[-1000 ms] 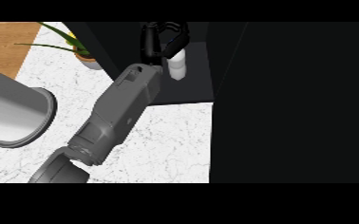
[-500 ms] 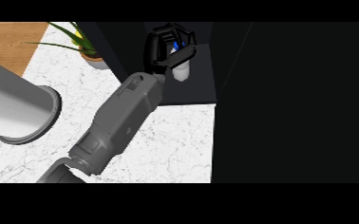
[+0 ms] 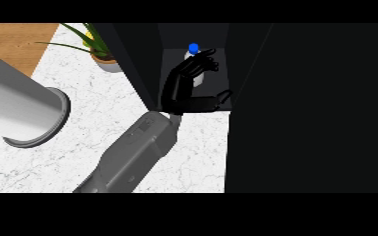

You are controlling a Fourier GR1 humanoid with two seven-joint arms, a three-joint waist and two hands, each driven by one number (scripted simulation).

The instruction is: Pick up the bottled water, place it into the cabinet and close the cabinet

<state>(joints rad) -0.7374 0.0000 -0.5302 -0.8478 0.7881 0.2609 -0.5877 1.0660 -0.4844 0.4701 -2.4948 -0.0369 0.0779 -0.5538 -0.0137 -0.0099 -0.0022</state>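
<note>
Bottled water (image 3: 192,50) standing upright inside the open cabinet (image 3: 145,67), blue cap showing. Left hand (image 3: 183,87): fingers lie along the bottle, thumb spread clear. Withdraw straight back without brushing the bottle, then swing the door. Half a second earlier the hand was wrapped round it.

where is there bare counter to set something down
Bare marble counter lies between the grey cylinder, the potted plant and the left forearm. A narrower strip runs between forearm and dark cabinet panel. Crowded: the cabinet opening, filled by left hand and bottled water.
</note>
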